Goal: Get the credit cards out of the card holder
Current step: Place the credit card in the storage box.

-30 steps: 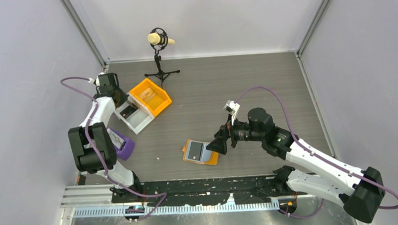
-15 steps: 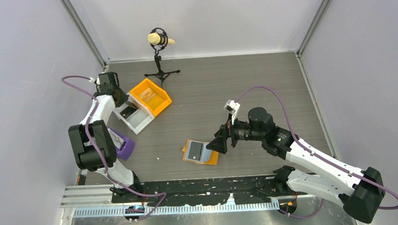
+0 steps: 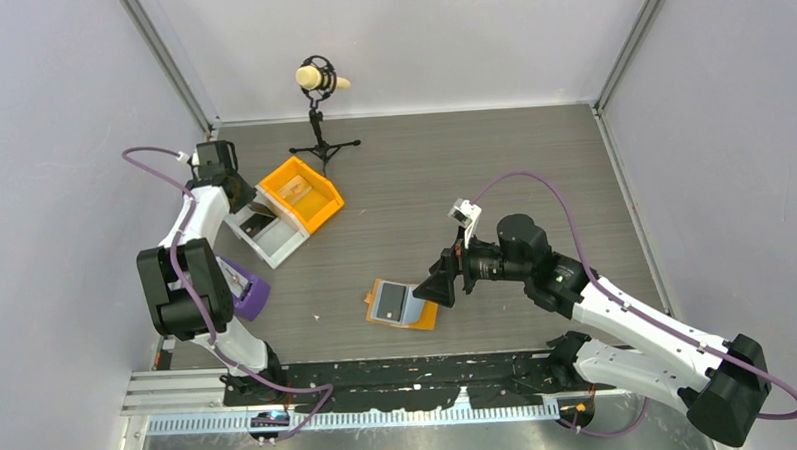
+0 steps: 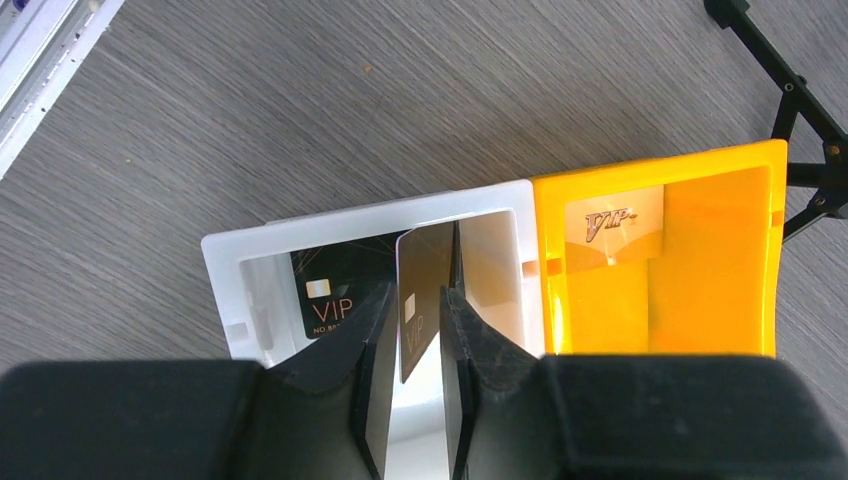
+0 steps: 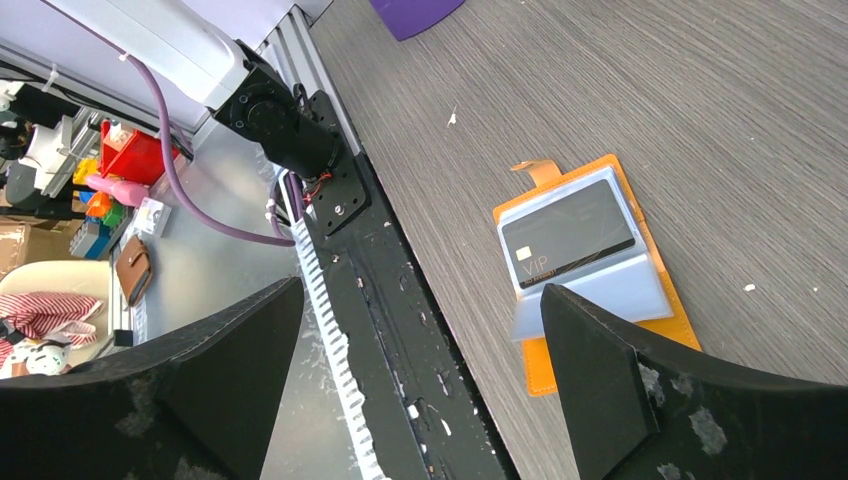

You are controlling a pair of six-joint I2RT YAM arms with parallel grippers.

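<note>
1. The left gripper (image 4: 418, 300) is pointed down into a white bin (image 4: 232, 270) with its jaws parted a little. A gold-brown card (image 4: 425, 275) stands on edge between the fingers (image 4: 372, 350). The gap looks wider than the card is thick, so the card appears let go rather than pinched.
2. Just beside the finger on the wrist view's left, in the same bin, a black card (image 4: 325, 300) marked VIP is seen lying flat. Its near corner is hidden by that finger.
3. On the gripper's other side, an orange bin (image 4: 700, 300) is set against the white bin's wall. A gold card (image 4: 612, 220) rests at its far end.
4. Beyond the orange bin, the black legs of a microphone stand (image 4: 800, 110) are planted on the table (image 4: 300, 100).
5. The right gripper (image 5: 422, 295) is held above the table with its jaws spread wide and nothing between them.
6. The card holder (image 5: 545, 375) lies open and flat ahead of the right gripper, nearer the finger on its wrist view's right, and is not touched by it.
7. A dark card (image 5: 568, 232) with a chip is seen face up on the holder's blue-grey pocket panel.
8. Ahead of the other finger, beside the holder, a black rail (image 5: 400, 330) runs along the table's edge, with a purple cable (image 5: 200, 200) trailing past it.
9. A purple object (image 5: 415, 12) is cut off at the far edge of that view, well apart from the holder.
</note>
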